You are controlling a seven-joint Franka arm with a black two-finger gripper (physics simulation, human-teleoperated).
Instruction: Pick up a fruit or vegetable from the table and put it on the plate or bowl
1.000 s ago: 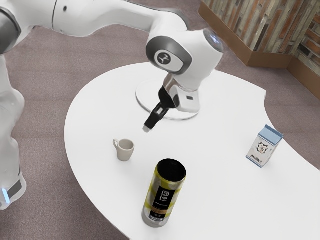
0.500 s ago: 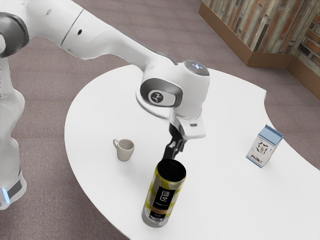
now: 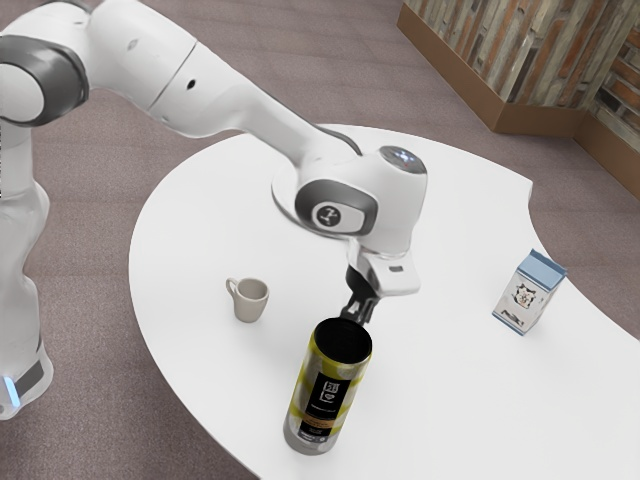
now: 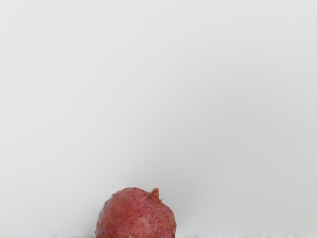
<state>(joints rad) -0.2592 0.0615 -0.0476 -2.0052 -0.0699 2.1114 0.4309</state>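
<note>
One cup [image 3: 249,297], one can [image 3: 328,385], one carton [image 3: 528,291], one red fruit [image 4: 135,214], seemingly one plate [image 3: 282,201].

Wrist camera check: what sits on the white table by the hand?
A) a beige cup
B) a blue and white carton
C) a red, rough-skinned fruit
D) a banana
C: the wrist view has a red fruit with rough skin and a stem nub on the white table; the cup and carton stand elsewhere, in the exterior view.

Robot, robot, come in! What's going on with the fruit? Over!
Gripper low over table, just behind tall can. Red fruit on table right under hand, not yet lifted. Plate back behind arm. Can stands close beside the approach.
</note>
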